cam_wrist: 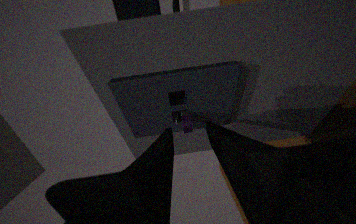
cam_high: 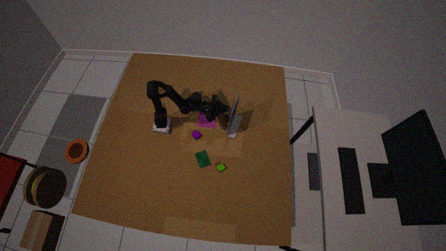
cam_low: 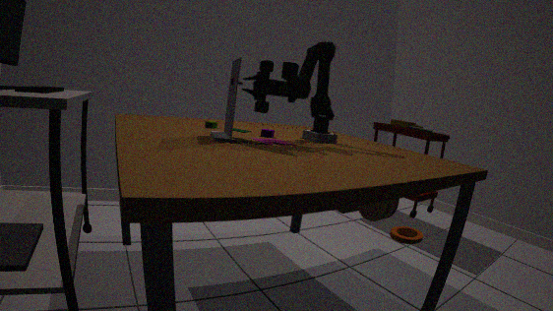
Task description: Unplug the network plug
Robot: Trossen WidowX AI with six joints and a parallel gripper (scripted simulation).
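The grey upright panel [cam_high: 235, 117] [cam_low: 232, 97] [cam_wrist: 300, 45] stands on the table [cam_high: 131, 178] [cam_low: 197, 166]. In the wrist view a darker socket plate [cam_wrist: 215, 90] sits on it, and the small purple plug [cam_wrist: 183, 120] sticks out of the socket. My gripper [cam_high: 224, 110] [cam_low: 247, 84] [cam_wrist: 189, 129] is level with the plug and just short of the panel. Its two dark fingers stand apart, with their tips on either side of the plug's outer end. I cannot tell whether they touch it. A flat magenta square [cam_high: 206, 122] [cam_low: 273, 140] lies on the table under my arm.
A purple cube [cam_high: 196, 134] [cam_low: 267, 133] lies near the magenta square. A flat green patch [cam_high: 202, 159] and a green cube [cam_high: 221, 167] [cam_low: 211, 124] lie further out. The arm's base [cam_high: 161, 126] [cam_low: 320, 136] stands left of the panel.
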